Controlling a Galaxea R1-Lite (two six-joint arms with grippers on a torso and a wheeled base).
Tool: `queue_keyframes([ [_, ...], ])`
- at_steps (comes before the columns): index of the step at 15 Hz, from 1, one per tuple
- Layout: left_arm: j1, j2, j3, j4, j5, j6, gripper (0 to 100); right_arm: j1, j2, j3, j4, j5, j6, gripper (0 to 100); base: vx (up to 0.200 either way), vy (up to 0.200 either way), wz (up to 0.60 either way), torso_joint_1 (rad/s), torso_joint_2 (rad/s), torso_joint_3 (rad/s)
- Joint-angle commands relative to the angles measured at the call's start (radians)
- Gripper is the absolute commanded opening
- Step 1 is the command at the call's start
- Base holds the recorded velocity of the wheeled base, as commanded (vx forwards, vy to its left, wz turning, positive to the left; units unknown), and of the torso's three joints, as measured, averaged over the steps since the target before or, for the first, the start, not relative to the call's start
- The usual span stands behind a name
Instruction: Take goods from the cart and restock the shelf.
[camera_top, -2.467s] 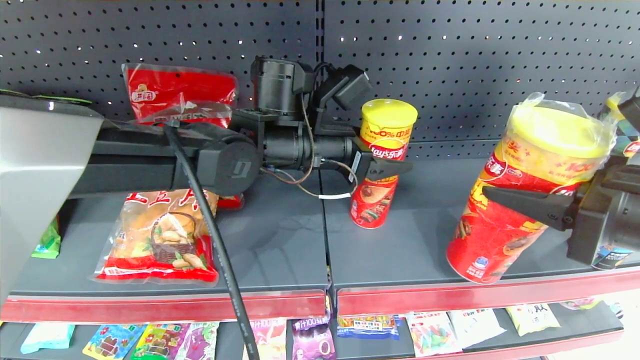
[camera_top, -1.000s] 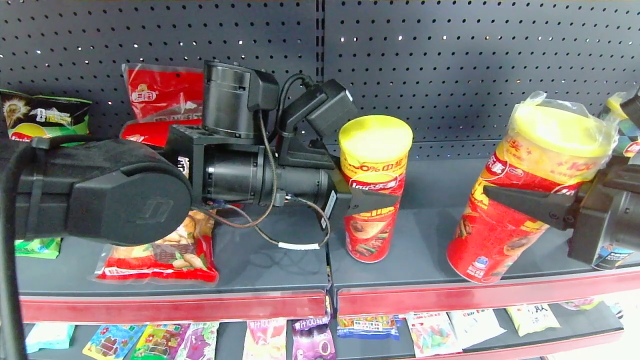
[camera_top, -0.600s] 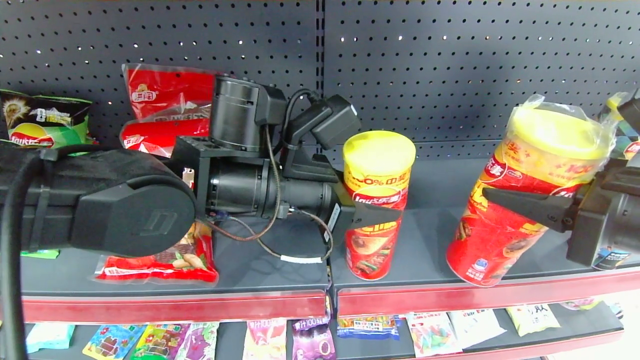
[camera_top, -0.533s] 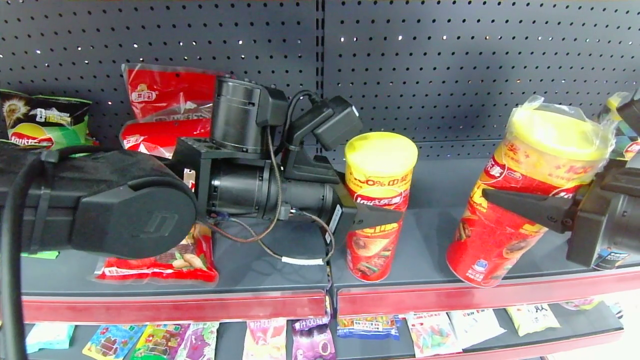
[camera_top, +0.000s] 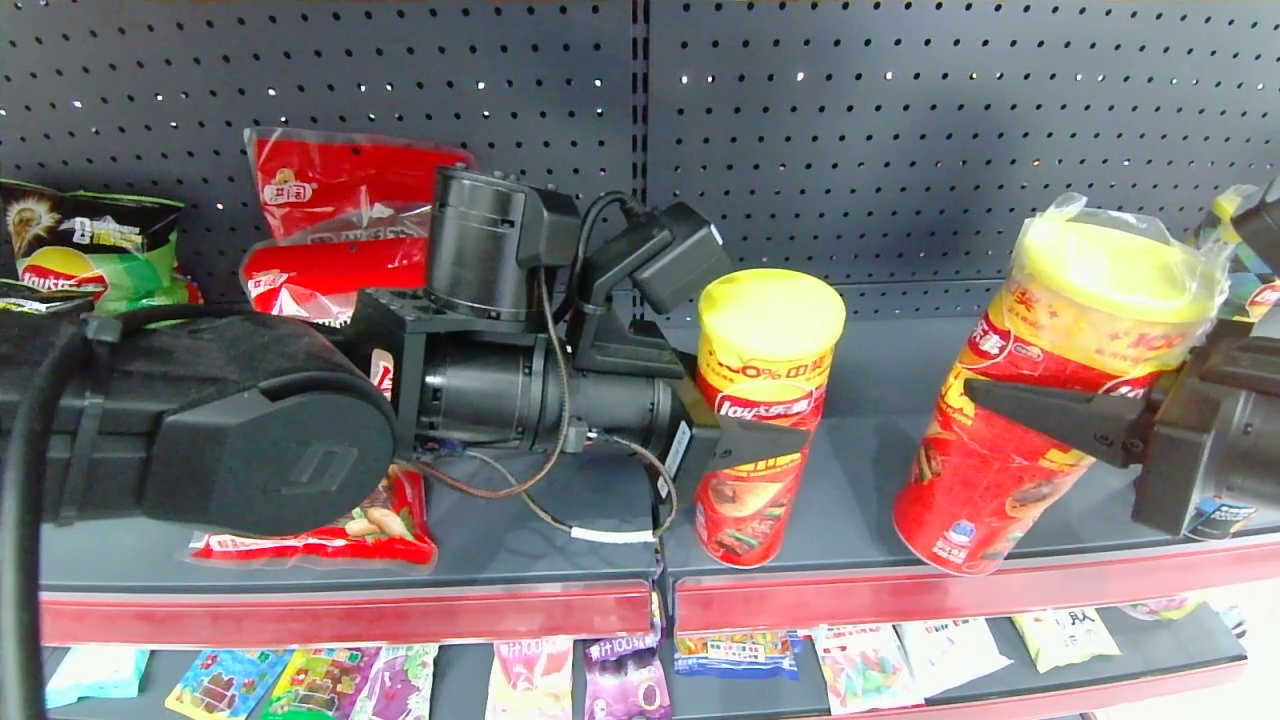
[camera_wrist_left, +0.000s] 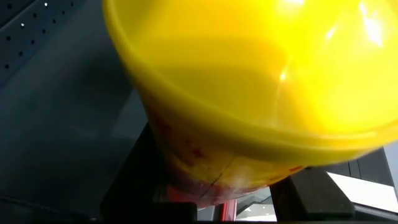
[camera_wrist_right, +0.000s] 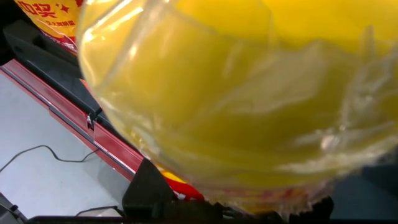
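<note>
Restocking under way. A small can (camera_top: 765, 380) is held upright in the closed fingers of the left gripper (camera_top: 755, 435), its base at or just above the front of the shelf (camera_top: 860, 450). A larger wrapped can (camera_top: 1090, 290) is clasped, tilted, by the right gripper (camera_top: 1040, 400) at the shelf edge. Neither is judged released; both are yet to be set down.

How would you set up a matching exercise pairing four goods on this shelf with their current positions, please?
Things:
1. slim chip can
2. plastic-wrapped chip can
3. red snack bag
4. nut bag

Positions:
A. lying flat on the shelf
B. tilted, held by the right gripper
C. leaning against the pegboard
D. near upright, held by the left gripper

Pairs: 1-D, 2-B, 3-C, 4-A.
</note>
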Motion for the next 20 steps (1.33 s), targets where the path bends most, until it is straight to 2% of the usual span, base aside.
queue_keyframes([
  [1,-0.003,0.012,-0.001,0.004,0.001,0.0,0,0.0,0.002,0.0,0.0,0.0,0.0,0,0.0,0.0,0.0,0.0,0.0,0.0],
  [6,-0.001,0.052,-0.05,0.001,0.014,0.002,0,0.0,0.0,0.006,0.0,0.0,0.0,0,0.0,0.0,0.0,0.0,0.0,0.0],
  [12,-0.01,0.043,-0.043,0.001,0.011,0.002,0,0.0,0.0,0.006,0.0,0.0,0.0,0,0.0,0.0,0.0,0.0,0.0,0.0],
  [20,-0.012,-0.008,0.041,-0.008,0.008,0.003,0,0.002,0.002,0.008,0.0,0.0,0.0,0,0.0,0.0,0.0,0.0,0.0,0.0],
])
